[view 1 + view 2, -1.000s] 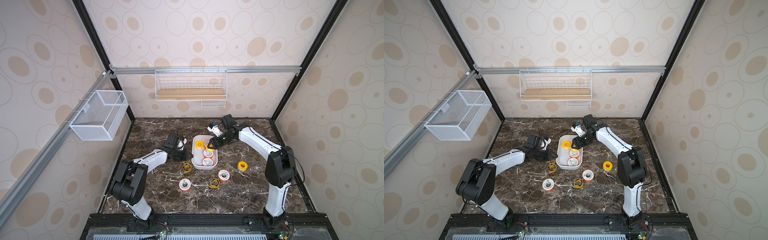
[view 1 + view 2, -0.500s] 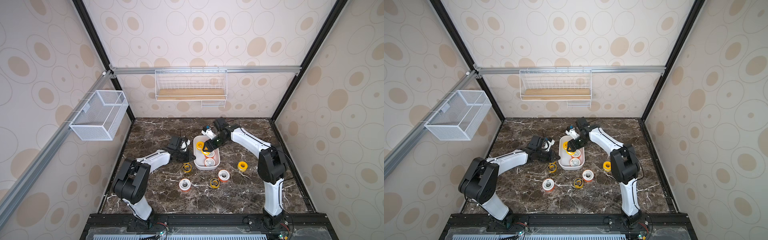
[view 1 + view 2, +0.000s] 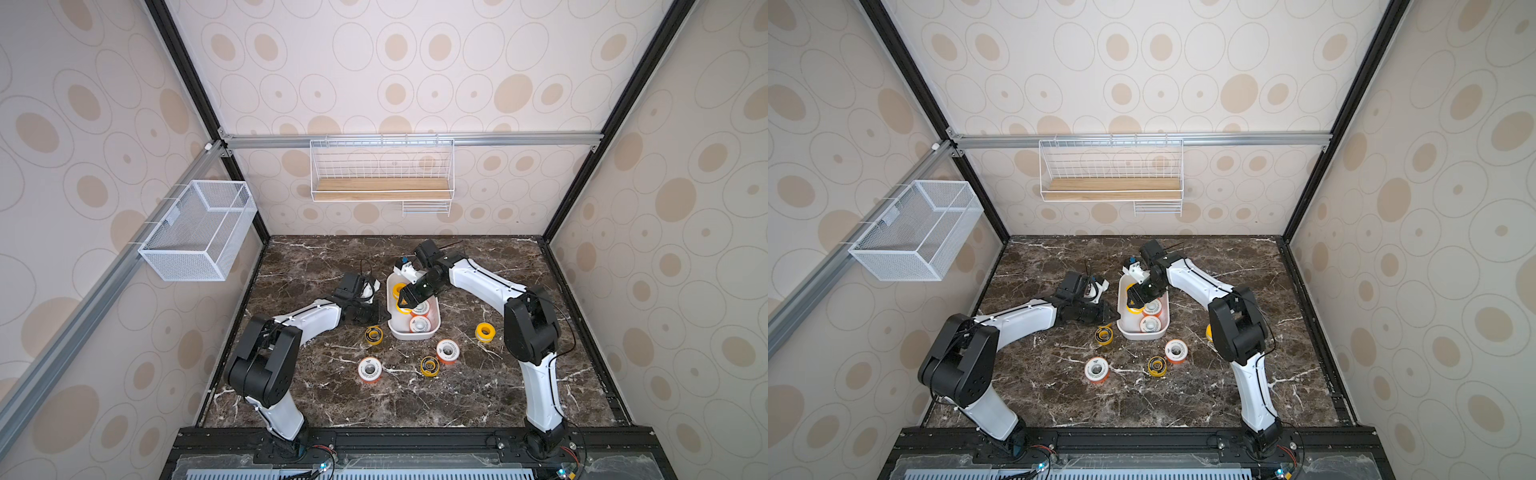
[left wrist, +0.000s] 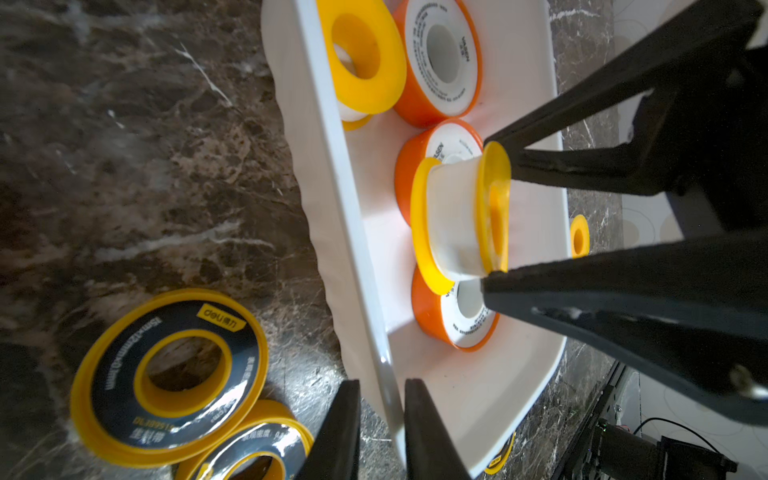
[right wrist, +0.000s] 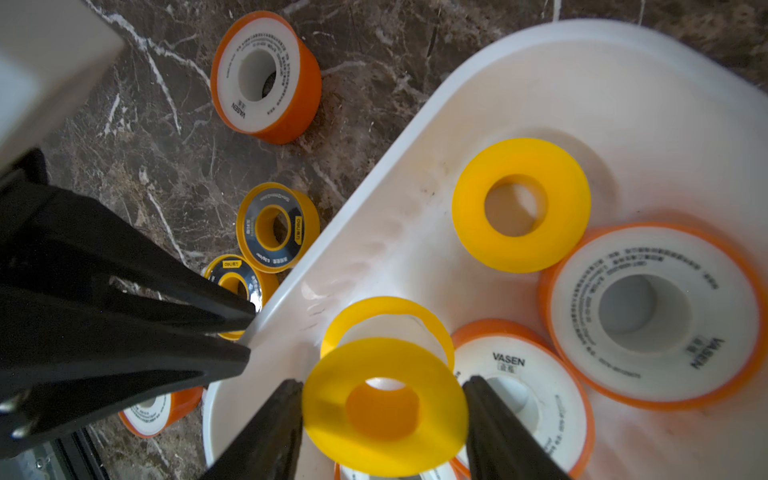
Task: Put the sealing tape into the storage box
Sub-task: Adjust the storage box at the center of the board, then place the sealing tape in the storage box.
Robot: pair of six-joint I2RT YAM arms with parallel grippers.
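Yellow spool (image 5: 384, 409) clamped in right hand (image 5: 382, 384), hole facing its wrist | storage box (image 3: 411, 336) lengthwise front-to-back, left hand (image 4: 380, 386) pinching wall

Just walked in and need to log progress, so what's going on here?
The right gripper holds a plain yellow spool just above the white storage box, jaws closed on the spool's flanges. The left gripper pinches the box's side wall, apparently steadying it. Inside lie a second yellow spool and some orange spools. More loose spools sit on the marble table, not yet put away.
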